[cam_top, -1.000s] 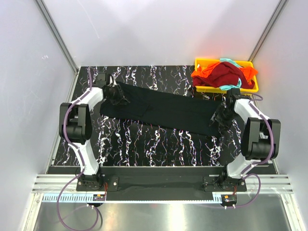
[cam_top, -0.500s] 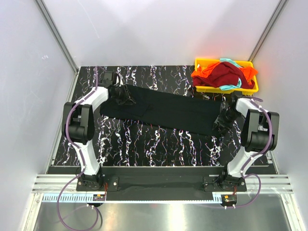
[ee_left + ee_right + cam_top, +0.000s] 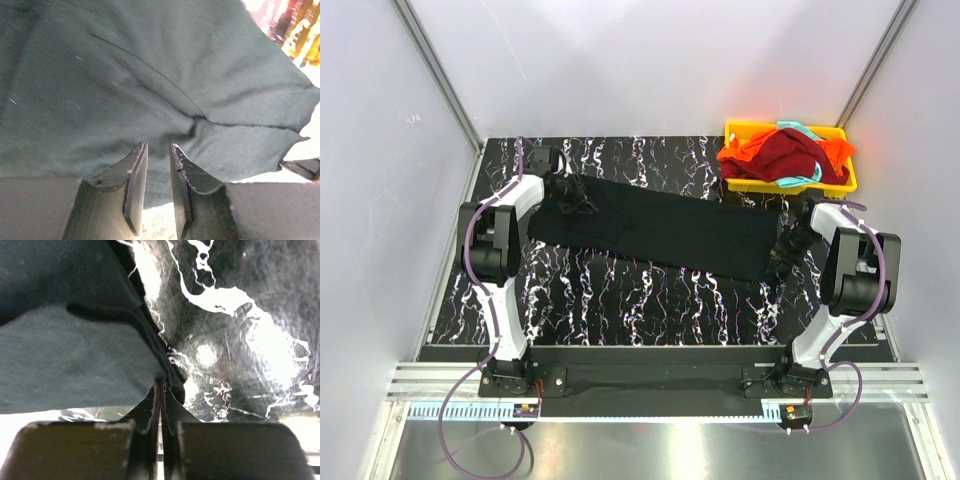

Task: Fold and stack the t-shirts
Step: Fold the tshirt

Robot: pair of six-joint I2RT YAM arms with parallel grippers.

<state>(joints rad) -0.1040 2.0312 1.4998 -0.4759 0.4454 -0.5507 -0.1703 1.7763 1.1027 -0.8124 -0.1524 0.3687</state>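
Note:
A black t-shirt (image 3: 660, 228) lies spread flat across the table, stretching from back left to front right. My left gripper (image 3: 572, 196) sits at the shirt's back left end. In the left wrist view its fingertips (image 3: 141, 150) stand a narrow gap apart over the black t-shirt (image 3: 150, 80), with cloth and a bit of the table showing between them. My right gripper (image 3: 782, 250) is at the shirt's front right corner. In the right wrist view the right gripper (image 3: 161, 386) is shut on the edge of the black t-shirt (image 3: 75, 355). The dark red t-shirt (image 3: 790, 155), orange t-shirt (image 3: 745, 152) and teal t-shirt (image 3: 804, 176) lie heaped together.
The heap of shirts fills a shallow yellow tray (image 3: 848, 178) at the table's back right corner, just behind the right arm. The table top (image 3: 650, 300) is black marble-patterned, with grey walls at the left, the back and the right.
The right gripper has closed onto the shirt's front right corner. The left gripper has moved a little toward the back, staying over the shirt's left end.

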